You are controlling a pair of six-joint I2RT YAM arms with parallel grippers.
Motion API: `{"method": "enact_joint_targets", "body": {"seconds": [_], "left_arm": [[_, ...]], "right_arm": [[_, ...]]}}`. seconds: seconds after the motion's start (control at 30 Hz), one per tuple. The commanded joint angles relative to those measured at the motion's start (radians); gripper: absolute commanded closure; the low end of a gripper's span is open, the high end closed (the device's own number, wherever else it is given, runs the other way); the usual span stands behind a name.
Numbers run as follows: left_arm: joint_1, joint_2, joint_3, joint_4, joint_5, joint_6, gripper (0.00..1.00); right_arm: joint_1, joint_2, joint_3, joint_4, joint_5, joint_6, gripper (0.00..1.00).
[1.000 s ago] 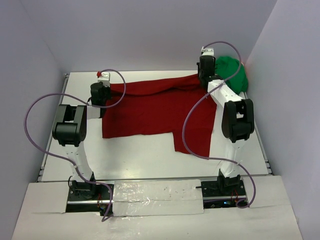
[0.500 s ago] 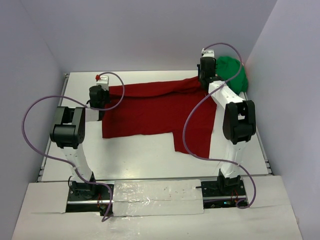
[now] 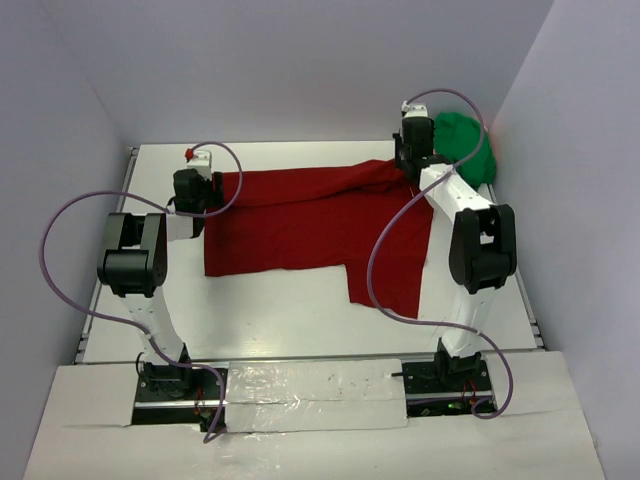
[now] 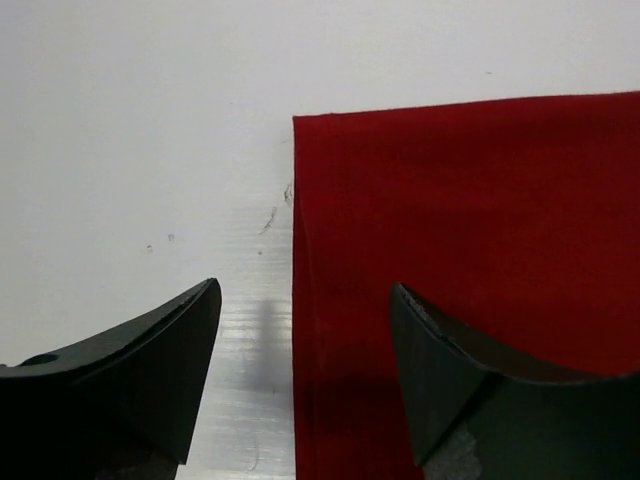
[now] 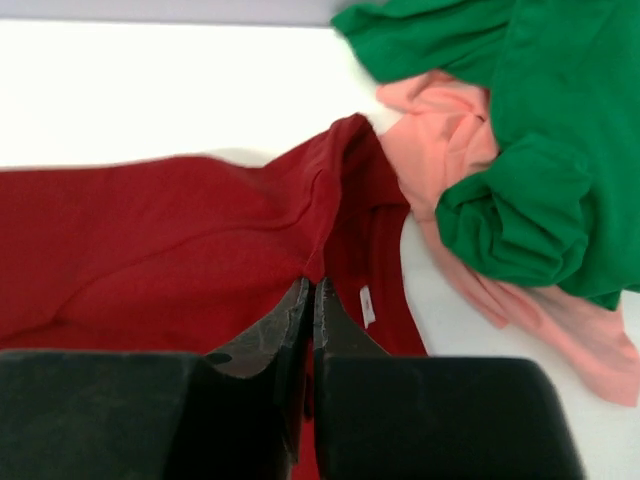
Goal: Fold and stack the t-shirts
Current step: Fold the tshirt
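Left claw (image 4: 303, 288) newly apart over flat corner of dark red t-shirt (image 4: 470, 220); right claw (image 5: 309, 284) tight on its rumpled edge.

A white table (image 3: 280, 320) bearing faint scuff marks (image 4: 268, 222) is enclosed by plain pale lavender walls (image 3: 300, 70), with a crinkled translucent sheet (image 3: 315, 395) covering the white board (image 3: 90, 425) at its near edge.

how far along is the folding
Done: nothing stacked yet. In hand: the red shirt lies spread out, right hand pinched shut on its far edge, left hand open over its left edge. Left: fold it, then the green shirt and pink cloth, both crumpled together.
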Motion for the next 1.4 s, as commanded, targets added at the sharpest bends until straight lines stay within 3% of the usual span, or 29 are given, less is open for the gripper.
{"method": "enact_joint_targets", "body": {"seconds": [0.0,0.1,0.33,0.67,0.97,1.37], "left_arm": [[0.006,-0.064,0.010,-0.020,0.014,-0.009,0.22],[0.006,-0.110,-0.019,-0.010,0.018,-0.023,0.22],[-0.002,-0.155,-0.042,0.004,0.061,-0.072,0.22],[-0.053,-0.161,-0.027,0.003,0.063,-0.090,0.25],[-0.062,-0.226,-0.097,0.010,0.069,-0.099,0.26],[-0.063,-0.250,-0.143,0.030,0.058,-0.095,0.27]], "right_arm": [[-0.011,-0.107,-0.012,-0.034,-0.079,0.012,0.90],[-0.011,-0.137,-0.026,-0.059,-0.129,0.006,0.72],[-0.011,-0.236,-0.106,-0.039,-0.136,-0.003,0.68],[-0.009,-0.141,-0.087,-0.156,-0.248,0.006,0.69],[0.006,0.000,-0.010,-0.320,-0.339,-0.011,0.76],[0.063,0.051,-0.049,-0.308,-0.392,-0.046,0.79]]}}
